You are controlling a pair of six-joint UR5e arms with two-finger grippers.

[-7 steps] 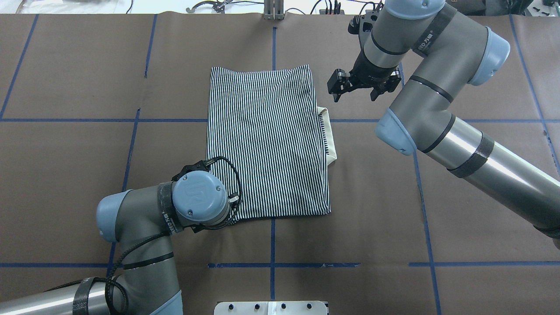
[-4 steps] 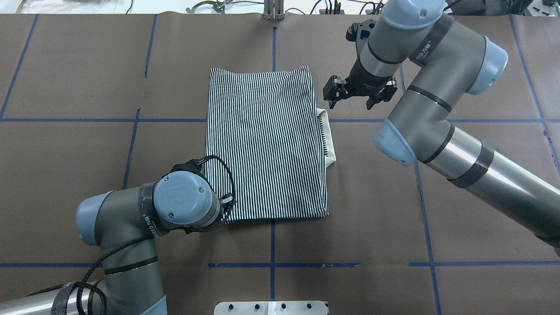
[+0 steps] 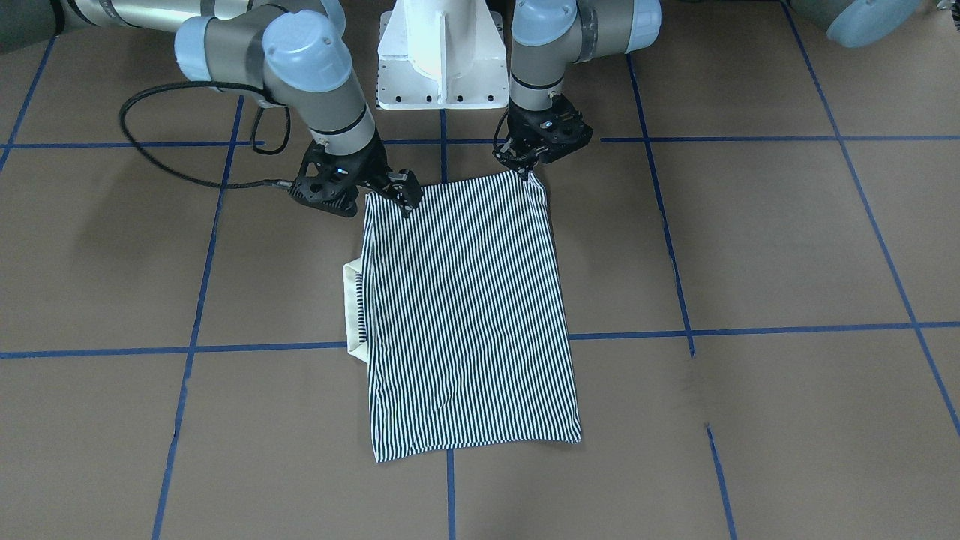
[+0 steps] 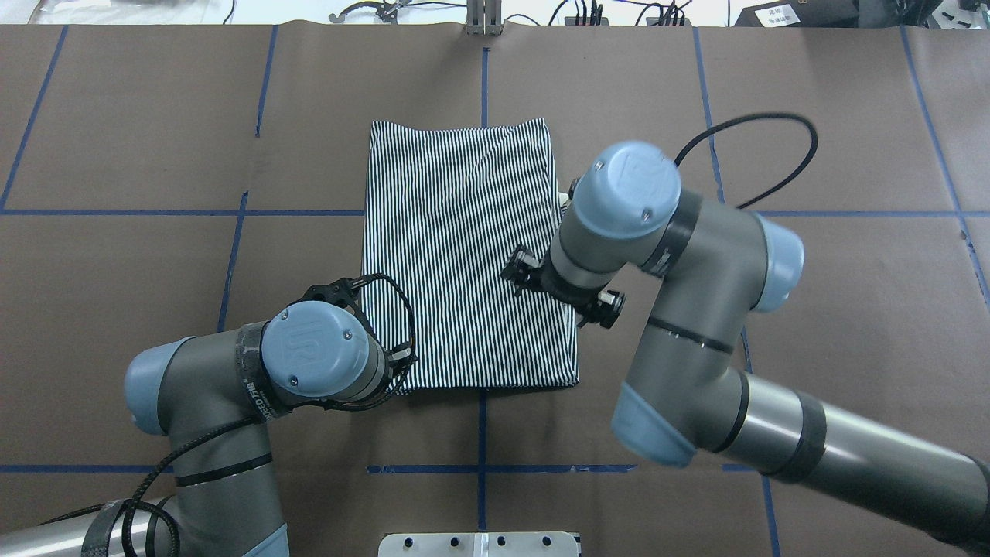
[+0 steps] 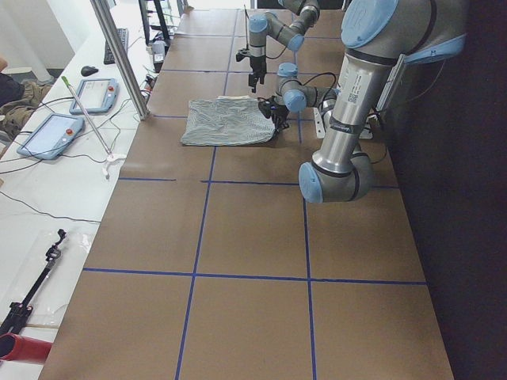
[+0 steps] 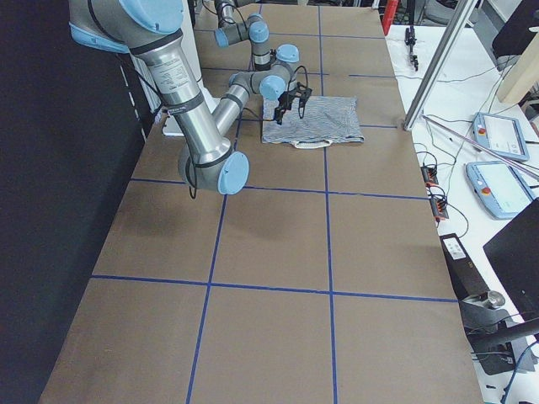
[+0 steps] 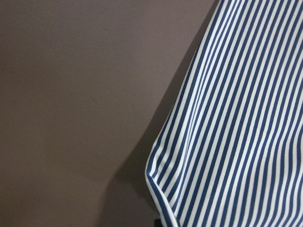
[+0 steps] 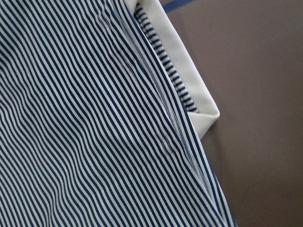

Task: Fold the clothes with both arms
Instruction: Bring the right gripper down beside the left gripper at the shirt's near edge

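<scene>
Striped shirt (image 4: pixel 464 255) folded flat on table (image 4: pixel 155 271), left gripper (image 3: pixel 529 166) pinching its near corner, right gripper (image 3: pixel 375 196) spread wide over the other near corner, holding nothing

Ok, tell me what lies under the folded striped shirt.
A cream collar sticks out from under the navy-and-white striped polo shirt along one long edge. Everything else beneath is covered by fabric.

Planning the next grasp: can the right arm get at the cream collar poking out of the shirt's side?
Probably yes. The right gripper hangs over the edge of the shirt near the collar. Nothing lies between, and the left gripper is at another corner.
</scene>
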